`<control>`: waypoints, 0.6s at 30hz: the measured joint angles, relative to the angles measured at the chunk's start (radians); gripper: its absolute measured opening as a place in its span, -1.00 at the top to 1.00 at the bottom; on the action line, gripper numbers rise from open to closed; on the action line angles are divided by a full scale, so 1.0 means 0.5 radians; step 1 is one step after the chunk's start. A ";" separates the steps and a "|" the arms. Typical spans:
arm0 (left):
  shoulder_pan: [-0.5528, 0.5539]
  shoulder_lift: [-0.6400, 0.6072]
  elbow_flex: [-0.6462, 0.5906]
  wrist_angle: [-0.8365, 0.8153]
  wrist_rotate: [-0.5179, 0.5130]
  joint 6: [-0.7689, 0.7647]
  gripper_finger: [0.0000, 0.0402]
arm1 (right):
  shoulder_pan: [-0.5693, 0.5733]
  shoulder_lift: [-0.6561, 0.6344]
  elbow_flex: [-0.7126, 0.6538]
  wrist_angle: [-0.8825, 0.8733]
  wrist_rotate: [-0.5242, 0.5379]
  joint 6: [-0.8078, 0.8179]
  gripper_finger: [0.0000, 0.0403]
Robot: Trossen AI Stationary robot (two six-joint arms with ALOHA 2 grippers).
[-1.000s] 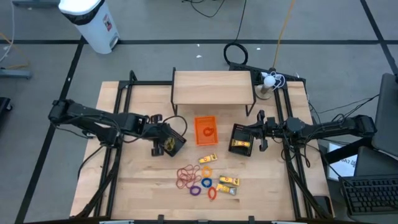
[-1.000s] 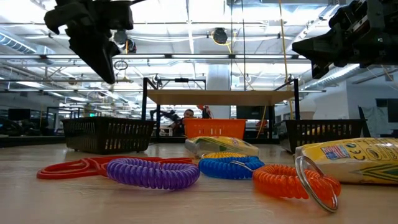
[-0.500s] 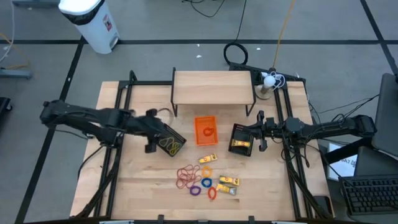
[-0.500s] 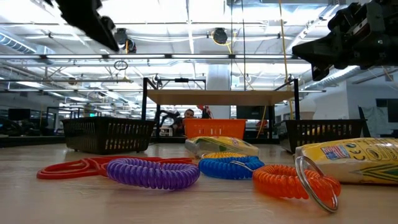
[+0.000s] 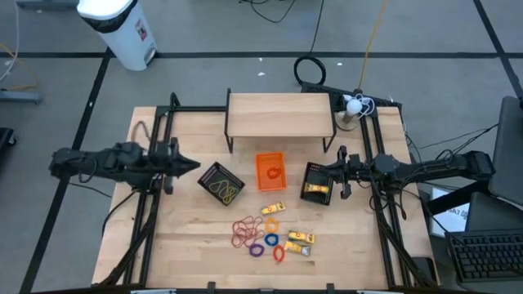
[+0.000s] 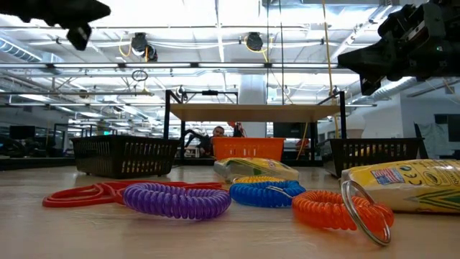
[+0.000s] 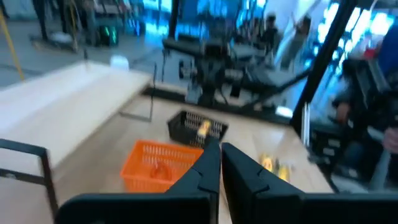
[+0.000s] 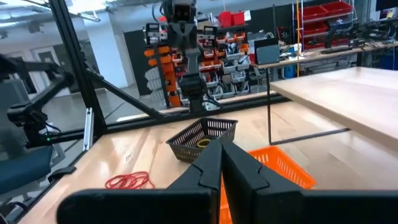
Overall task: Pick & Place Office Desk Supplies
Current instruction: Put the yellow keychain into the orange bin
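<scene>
Loose office desk supplies lie near the table's front middle: red-brown rubber bands [image 5: 243, 233], purple [image 5: 257, 250], blue [image 5: 270, 240] and orange [image 5: 278, 254] rings, and yellow packets [image 5: 299, 238]. My left gripper [image 5: 194, 166] is shut with nothing in it. It points level toward the table's right, left of the left black mesh tray [image 5: 221, 183], which holds a tan band. My right gripper [image 5: 333, 173] is shut and hovers level at the right mesh tray [image 5: 318, 183], which holds one yellow packet. Both pairs of shut fingertips show in the wrist views [image 7: 220, 152] [image 8: 221, 152].
A small orange tray [image 5: 270, 171] stands between the two mesh trays. A wooden shelf on a black frame [image 5: 280, 114] stands at the back middle. In the low view the purple ring [image 6: 176, 199], orange ring [image 6: 334, 208] and a yellow packet [image 6: 410, 183] lie close in front.
My left gripper has drawn back from above the left mesh tray toward the table's left edge, rising well up and tipping from pointing down to level. The tan band stays in that tray. My right arm has kept still.
</scene>
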 joint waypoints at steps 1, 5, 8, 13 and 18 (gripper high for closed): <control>-0.029 -0.062 -0.033 0.018 -0.063 0.002 0.98 | 0.000 -0.001 0.001 0.018 0.000 0.000 0.98; -0.106 -0.219 -0.202 0.056 -0.258 -0.091 0.97 | 0.000 -0.001 0.000 0.040 0.000 0.001 0.98; -0.139 -0.265 -0.327 0.093 -0.347 -0.117 0.99 | 0.000 0.004 0.000 0.018 0.001 0.001 0.98; -0.171 -0.271 -0.522 0.240 -0.415 -0.075 0.99 | 0.000 0.037 0.000 0.002 0.004 0.010 0.98; -0.172 -0.271 -0.664 0.335 -0.415 0.017 0.99 | 0.000 0.051 0.000 0.007 0.006 0.071 0.98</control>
